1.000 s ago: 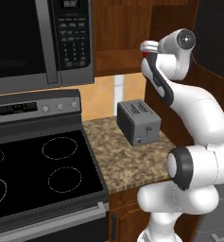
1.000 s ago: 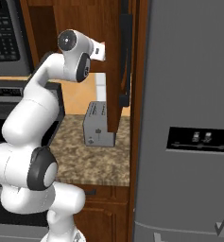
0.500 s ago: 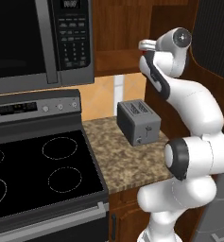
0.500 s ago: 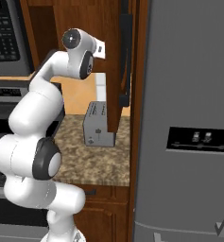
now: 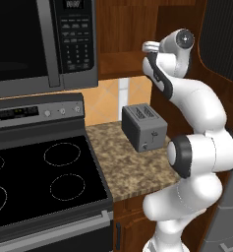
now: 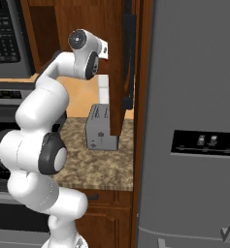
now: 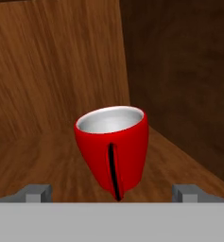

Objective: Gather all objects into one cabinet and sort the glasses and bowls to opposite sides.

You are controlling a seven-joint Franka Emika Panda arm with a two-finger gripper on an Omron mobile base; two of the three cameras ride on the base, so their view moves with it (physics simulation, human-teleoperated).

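One glossy red cup with a white inside [image 7: 112, 151] stands on the wooden cabinet shelf [image 7: 47, 156], between the spread tips of the tool [image 7: 112, 193]; closing off-centre could tip it over.

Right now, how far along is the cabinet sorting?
Nothing looks finished. In hand: the open gripper is lined up on a red cup standing in a wooden cabinet, not yet gripped. Left: the other cups and the bowl, which I can't see here.
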